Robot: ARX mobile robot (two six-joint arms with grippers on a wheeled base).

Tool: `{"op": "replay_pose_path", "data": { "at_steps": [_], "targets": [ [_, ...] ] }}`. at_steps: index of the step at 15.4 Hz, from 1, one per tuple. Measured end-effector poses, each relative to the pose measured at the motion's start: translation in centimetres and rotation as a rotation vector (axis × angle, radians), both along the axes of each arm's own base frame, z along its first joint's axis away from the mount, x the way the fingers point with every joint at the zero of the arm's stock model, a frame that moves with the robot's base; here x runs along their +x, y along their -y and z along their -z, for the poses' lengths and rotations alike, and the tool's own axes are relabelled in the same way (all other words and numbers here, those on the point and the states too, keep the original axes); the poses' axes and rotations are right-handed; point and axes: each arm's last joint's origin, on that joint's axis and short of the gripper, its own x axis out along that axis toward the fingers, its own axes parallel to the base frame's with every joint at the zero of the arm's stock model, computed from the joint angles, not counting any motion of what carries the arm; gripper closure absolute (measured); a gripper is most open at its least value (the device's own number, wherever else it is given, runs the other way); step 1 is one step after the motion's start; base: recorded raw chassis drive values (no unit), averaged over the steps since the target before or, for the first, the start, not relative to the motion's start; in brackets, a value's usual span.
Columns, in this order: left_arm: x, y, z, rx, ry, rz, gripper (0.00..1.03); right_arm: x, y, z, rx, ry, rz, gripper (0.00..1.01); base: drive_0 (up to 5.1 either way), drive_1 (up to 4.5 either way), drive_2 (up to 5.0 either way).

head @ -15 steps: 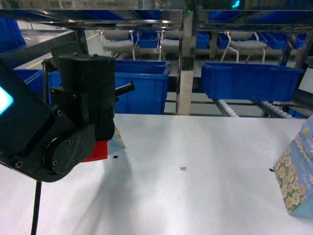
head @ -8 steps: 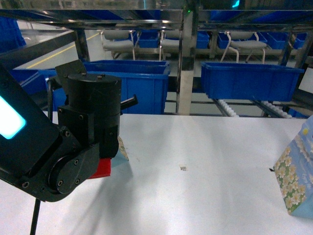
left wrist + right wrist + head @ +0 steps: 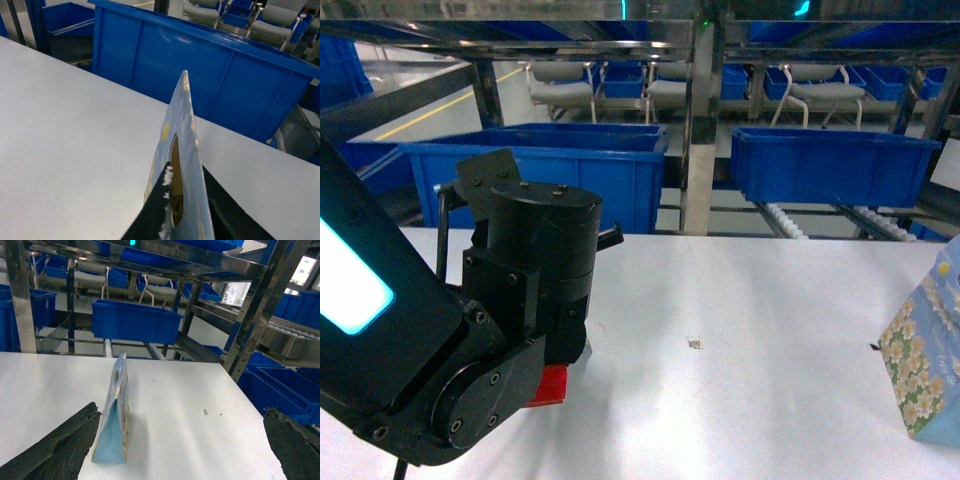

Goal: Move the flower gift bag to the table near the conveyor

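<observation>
While the left claw [image 3: 175,227] pinched one flower gift bag [image 3: 181,165], the right claw [image 3: 180,452] stood spread beside another [image 3: 114,425] on the surface [image 3: 740,380].

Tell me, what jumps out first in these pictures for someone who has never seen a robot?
The big black left arm fills the lower left of the head view, a cyan light glowing on it. In its wrist view, its dark fingers pinch the thin top edge of a flower gift bag above the white table. Another flowered bag stands at the table's right edge, with blue bins on the conveyor behind.
</observation>
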Motion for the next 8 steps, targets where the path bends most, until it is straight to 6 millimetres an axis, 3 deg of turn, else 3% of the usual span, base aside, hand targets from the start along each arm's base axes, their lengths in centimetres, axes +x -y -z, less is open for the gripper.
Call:
{"op": "replay_pose_path", "data": {
  "at_steps": [4, 7, 8],
  "targets": [
    [-0.4, -0.4, -1.6, 0.005, 0.046, 0.019, 0.4, 0.0, 0.0, 0.0, 0.0, 0.0, 0.0, 0.03, 0.0, 0.0, 0.0],
    [-0.4, -0.4, -7.2, 0.007, 0.18, 0.044, 0.03, 0.0, 0.0, 0.0, 0.0, 0.0, 0.0, 0.03, 0.0, 0.0, 0.0],
    [-1.4, -0.9, -7.9, 0.035, 0.176, 0.049, 0.06, 0.0, 0.0, 0.0, 0.0, 0.0, 0.0, 0.03, 0.0, 0.0, 0.0]
  ]
}}
